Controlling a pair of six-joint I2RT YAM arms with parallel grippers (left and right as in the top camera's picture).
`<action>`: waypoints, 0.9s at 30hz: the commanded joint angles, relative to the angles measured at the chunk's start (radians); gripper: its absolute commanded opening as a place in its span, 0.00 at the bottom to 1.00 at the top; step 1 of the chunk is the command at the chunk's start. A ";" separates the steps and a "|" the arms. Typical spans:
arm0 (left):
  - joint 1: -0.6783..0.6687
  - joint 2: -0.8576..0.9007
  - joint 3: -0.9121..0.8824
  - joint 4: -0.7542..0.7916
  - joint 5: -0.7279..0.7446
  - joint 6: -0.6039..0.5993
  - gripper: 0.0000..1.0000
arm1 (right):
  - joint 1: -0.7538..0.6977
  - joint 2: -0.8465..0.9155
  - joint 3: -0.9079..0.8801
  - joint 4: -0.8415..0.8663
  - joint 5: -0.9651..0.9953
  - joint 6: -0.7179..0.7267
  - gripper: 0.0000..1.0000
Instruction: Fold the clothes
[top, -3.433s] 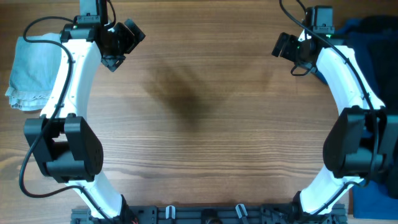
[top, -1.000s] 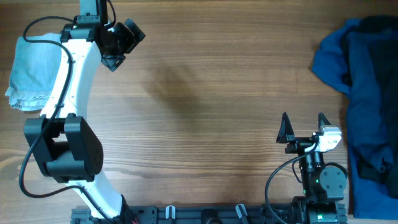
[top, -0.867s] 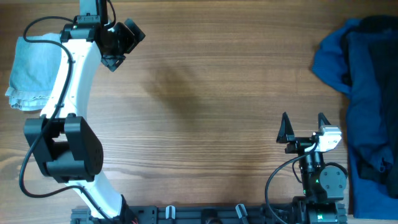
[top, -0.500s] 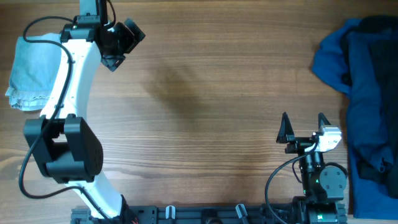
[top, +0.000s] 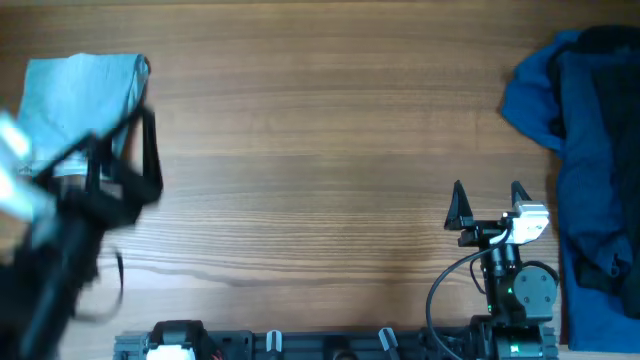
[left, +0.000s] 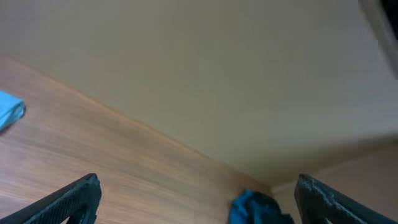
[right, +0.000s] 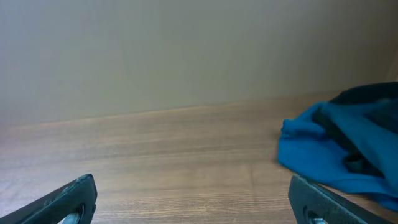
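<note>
The clothes (top: 75, 100), light blue denim shorts, lie folded in a compact rectangle at the table's far left; their corner (left: 9, 109) shows at the left edge of the left wrist view. My left gripper (top: 120, 165) is a motion blur just in front of them, off the cloth. In its wrist view the left gripper (left: 205, 208) is open, with nothing between its fingers (left: 74, 199). My right gripper (top: 487, 200) is open and level, pointing forward, by its base at the front right, empty, with only bare wood between its jaws (right: 199, 205).
A heap of dark navy blue garments (top: 580, 130) covers the table's right edge, seen also in the right wrist view (right: 342, 149) and far off in the left wrist view (left: 255, 208). The arm bases stand along the table's front edge (top: 330, 345).
My left arm has swung away from the far left towards the front left and is blurred; the folded shorts now show more fully, their lower part still hidden by the gripper. The right arm, pulled back earlier, has stayed still.
</note>
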 joint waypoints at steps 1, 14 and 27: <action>-0.005 -0.182 -0.208 -0.010 -0.069 0.025 1.00 | 0.007 -0.005 -0.002 0.004 -0.008 -0.018 1.00; -0.005 -0.492 -1.237 0.937 -0.244 0.025 1.00 | 0.007 -0.005 -0.002 0.004 -0.008 -0.018 1.00; -0.026 -0.642 -1.448 0.978 -0.310 0.040 1.00 | 0.007 -0.005 -0.002 0.004 -0.007 -0.018 1.00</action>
